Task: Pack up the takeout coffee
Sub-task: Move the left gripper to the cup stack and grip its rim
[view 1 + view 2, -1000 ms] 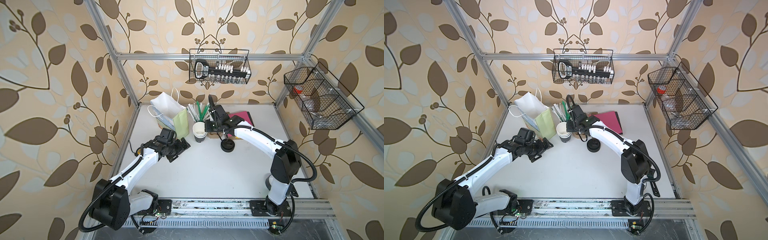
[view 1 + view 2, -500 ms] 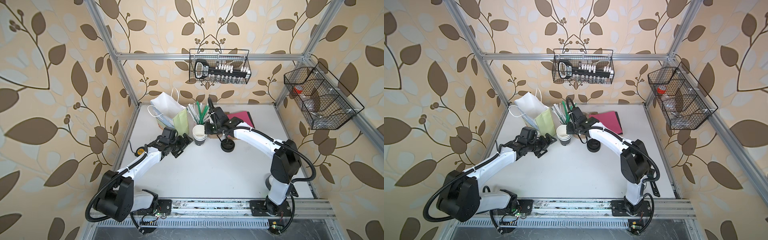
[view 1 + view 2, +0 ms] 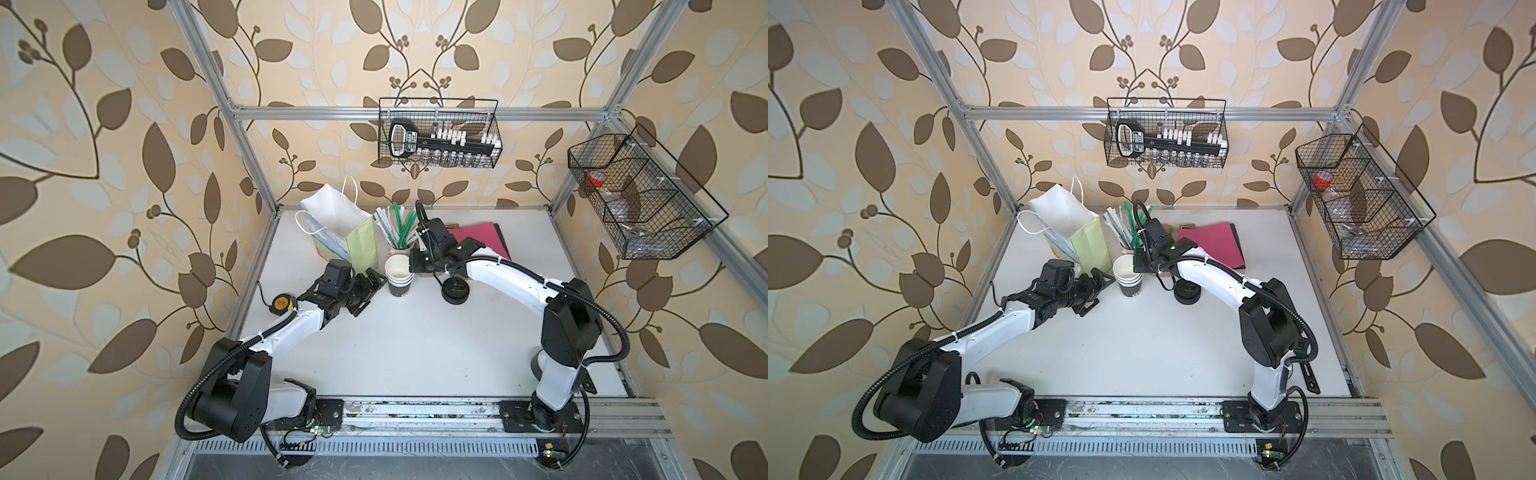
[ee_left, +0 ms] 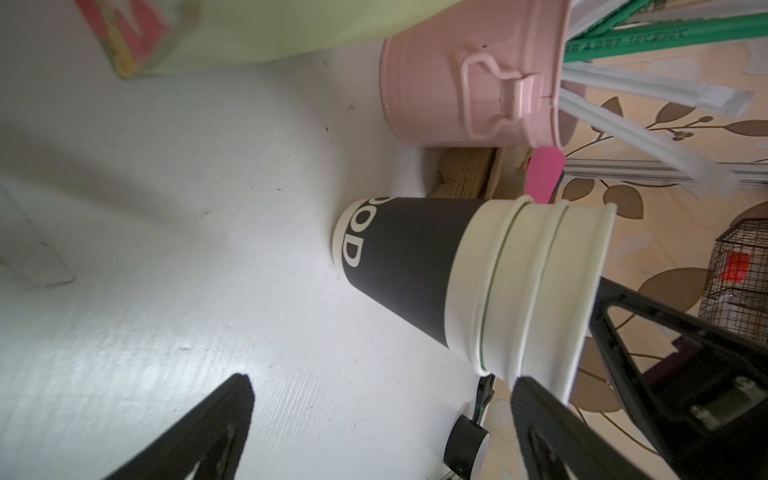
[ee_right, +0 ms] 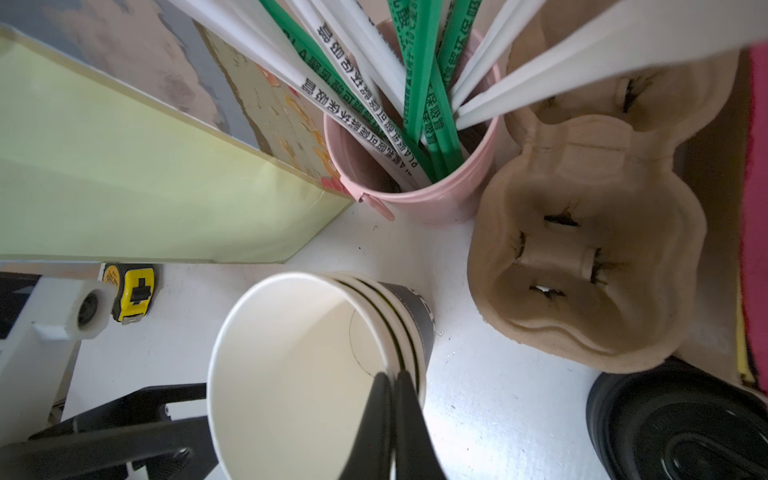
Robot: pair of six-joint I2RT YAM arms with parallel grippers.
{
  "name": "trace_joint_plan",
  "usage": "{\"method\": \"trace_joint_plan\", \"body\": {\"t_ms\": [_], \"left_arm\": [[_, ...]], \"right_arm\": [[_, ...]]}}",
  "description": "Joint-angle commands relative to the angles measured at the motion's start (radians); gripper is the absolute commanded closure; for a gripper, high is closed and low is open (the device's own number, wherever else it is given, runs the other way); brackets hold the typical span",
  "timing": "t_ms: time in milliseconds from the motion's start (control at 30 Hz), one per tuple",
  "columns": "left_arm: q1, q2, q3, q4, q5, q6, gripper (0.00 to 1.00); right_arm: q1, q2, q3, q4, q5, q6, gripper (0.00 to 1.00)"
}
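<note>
Cup [image 5: 291, 361] atop stack [image 3: 401, 286] looks light, thin-walled, crushable; hold sidewall gently. Left pincer [image 3: 368, 293] spread at its 9 o'clock; right pincer [image 5: 392, 386] pressed together at rim.

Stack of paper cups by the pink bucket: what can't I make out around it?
- Stack of white-lined paper cups: left wrist view shows only "OOD" of the print; the rest curves away.
- Light-green paper gift bag: its walls hide its bottom in top views.
- Round black plastic lids: cut by the right wrist view's edge; too small to count in top views.
- Right gripper: tips hidden under its wrist in top views.
</note>
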State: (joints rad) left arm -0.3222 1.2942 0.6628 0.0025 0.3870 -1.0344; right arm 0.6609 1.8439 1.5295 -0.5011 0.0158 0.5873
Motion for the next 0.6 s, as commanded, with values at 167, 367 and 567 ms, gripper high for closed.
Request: {"method": "trace_joint_plan", "body": {"t_ms": [167,367,567], "left_arm": [[-0.012,0.016,-0.003,0.068,0.021,-0.021,0.01],[-0.014,0.052,-0.009,0.08,0.024,-0.024,0.01],[-0.015,0.069,-0.02,0.085,0.019,-0.021,0.01]], "right_arm": [[0.006,-0.016,-0.024,0.024,-0.017,0.015,1.0],[0.01,-0.014,-0.026,0.037,-0.033,0.027,1.0],[0.01,-0.018,-0.029,0.048,-0.045,0.037,1.0]]}}
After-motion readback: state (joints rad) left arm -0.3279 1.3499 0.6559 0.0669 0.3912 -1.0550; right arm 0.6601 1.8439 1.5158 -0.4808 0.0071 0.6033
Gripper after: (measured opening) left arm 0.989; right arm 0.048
